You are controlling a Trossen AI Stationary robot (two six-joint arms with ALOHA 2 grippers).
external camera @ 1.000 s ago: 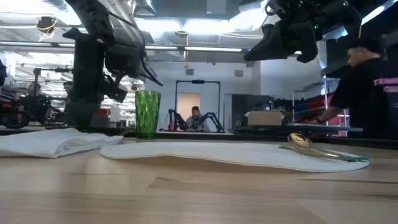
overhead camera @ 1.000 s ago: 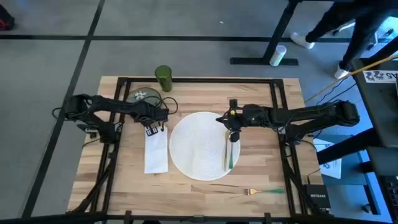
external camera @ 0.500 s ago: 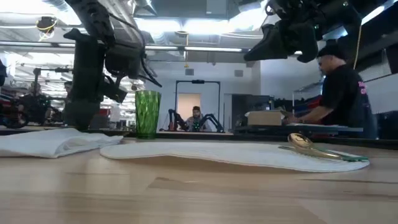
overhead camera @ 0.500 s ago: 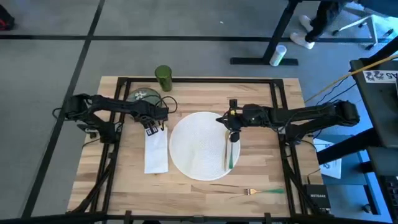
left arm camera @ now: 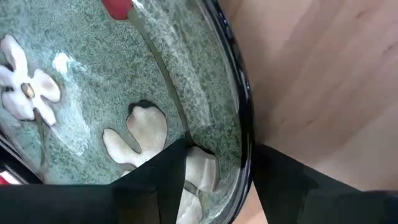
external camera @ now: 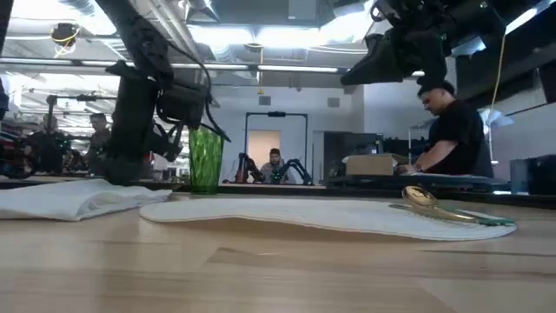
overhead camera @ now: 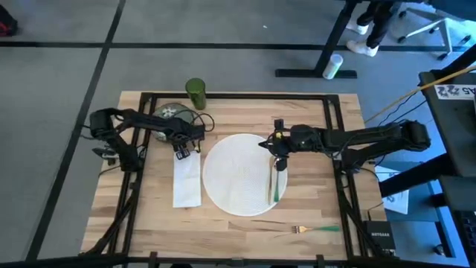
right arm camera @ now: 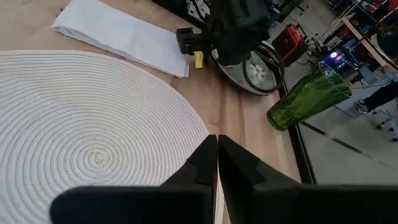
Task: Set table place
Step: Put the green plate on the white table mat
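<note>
At the far-left corner of the bench (overhead camera: 223, 223), left hand (overhead camera: 181, 141) sits at the near rim of the plate (overhead camera: 168, 114), the speckled green one with white flowers. From the wrist view its fingers (left arm camera: 165, 180) straddle the dark rim, one over the inside, one outside, with a narrow gap between them. I'd call it not clamped yet, but I can't be sure from here.

Layout now: round woven mat (overhead camera: 242, 173) in the middle, napkin (overhead camera: 186, 179) just left of it, spoon (overhead camera: 275, 182) lying on the mat's right edge, fork (overhead camera: 312, 229) near the front edge well apart from the mat, green cup (overhead camera: 195, 93) at the far edge just beside the plate.

Right hand (overhead camera: 277, 152) hangs above the spoon's bowl end, fingers pressed together, nothing in them. Just waiting.

My read on doing this step well:
- Seat the rim deep between the fingers before closing; a tip-only pinch on glazed ceramic likely slips.
- Lift straight up and keep it level. Held by one edge, the plate will want to droop.
- Mind the cup at lift-off and the napkin corner on the way over.
- Spoon sits where the plate's right edge may land, so right arm should probably clear it first, or set the plate down centred and slow.
</note>
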